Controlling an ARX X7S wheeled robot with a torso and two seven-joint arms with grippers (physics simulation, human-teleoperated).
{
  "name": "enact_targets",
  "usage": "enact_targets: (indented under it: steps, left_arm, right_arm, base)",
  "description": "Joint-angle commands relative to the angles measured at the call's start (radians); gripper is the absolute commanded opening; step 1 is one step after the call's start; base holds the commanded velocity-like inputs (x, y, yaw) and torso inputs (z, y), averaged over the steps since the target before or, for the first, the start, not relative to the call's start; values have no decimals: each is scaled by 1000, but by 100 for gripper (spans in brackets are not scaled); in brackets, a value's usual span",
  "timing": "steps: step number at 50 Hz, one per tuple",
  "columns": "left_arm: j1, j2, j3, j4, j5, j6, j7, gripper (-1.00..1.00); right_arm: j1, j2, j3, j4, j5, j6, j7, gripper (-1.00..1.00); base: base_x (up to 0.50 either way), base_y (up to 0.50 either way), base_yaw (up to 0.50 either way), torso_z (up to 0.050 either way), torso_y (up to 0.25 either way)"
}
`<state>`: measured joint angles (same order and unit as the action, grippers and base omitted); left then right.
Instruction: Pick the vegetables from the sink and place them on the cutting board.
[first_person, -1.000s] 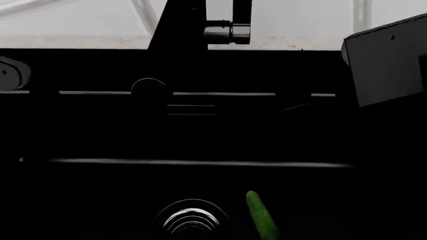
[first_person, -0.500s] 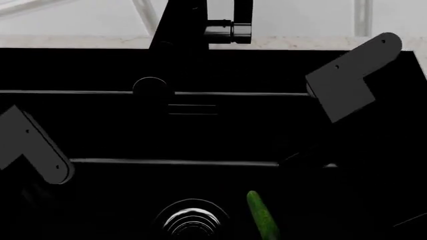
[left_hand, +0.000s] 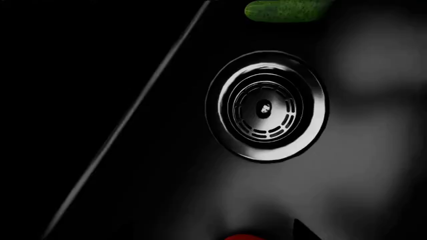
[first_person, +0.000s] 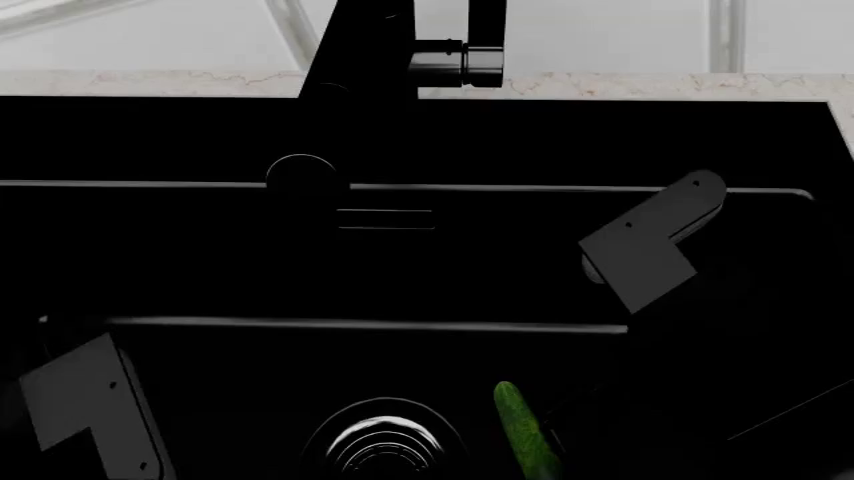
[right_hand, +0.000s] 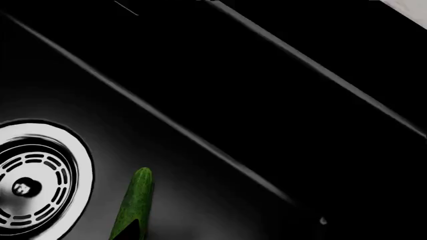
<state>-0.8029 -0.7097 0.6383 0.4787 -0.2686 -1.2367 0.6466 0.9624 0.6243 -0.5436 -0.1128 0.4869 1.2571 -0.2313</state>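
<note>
Lying beside the drain (first_person: 384, 440) in the sink (first_person: 200, 250), the cucumber (first_person: 525, 435) is untouched; neither claw's state can be told

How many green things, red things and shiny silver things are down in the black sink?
Green: 1, the cucumber
Red: 1, a red thing barely peeking in at the edge of the left wrist view, too little showing to name it
Shiny silver: 1, the round drain
Total: 3

No text, label or number can be read anywhere.
</note>
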Motion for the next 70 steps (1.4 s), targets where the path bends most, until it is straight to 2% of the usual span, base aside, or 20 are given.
enact_targets:
  steps: [1, 8, 19, 33, 46, 60, 70]
  left_arm:
    - [55, -3, -1, -28, -52, 11, 107, 100]
    - [36, -42, 101, -114, -6, 26, 136, 100]
    - [-20, -28, 184, -236, 59, 64, 137, 100]
    - [-80, 34, 190, -350, 72, 123, 147, 100]
    - [-48, 70, 208, -399, 64, 187, 151, 100]
    - [18, 72, 203, -380, 31, 175, 144, 100]
    - [24, 83, 227, -468, 64, 182, 115, 100]
  right_arm:
    - [8, -27, -29, 62, -36, -22, -63, 100]
    - [5, -38, -39, 90, -44, -46, -64, 100]
    - [-37, -35, -24, 95, -39, -70, -52, 100]
    - [-52, -42, -20, 121, -42, -100, -46, 100]
    - [-64, -33, -19, 98, -38, -93, -35, 100]
    - [-66, -31, -16, 81, -30, -75, -27, 100]
    - [-68, -35, -20, 95, -32, -94, -30, 100]
  base:
    - [17, 16, 4, 0, 0]
    - [17, 16, 2, 0, 0]
    - [18, 15, 1, 0, 0]
    - [18, 15, 2, 0, 0]
    - [18, 15, 1, 0, 0]
    - [18, 10, 0, 0, 0]
    - [18, 11, 1, -1, 0]
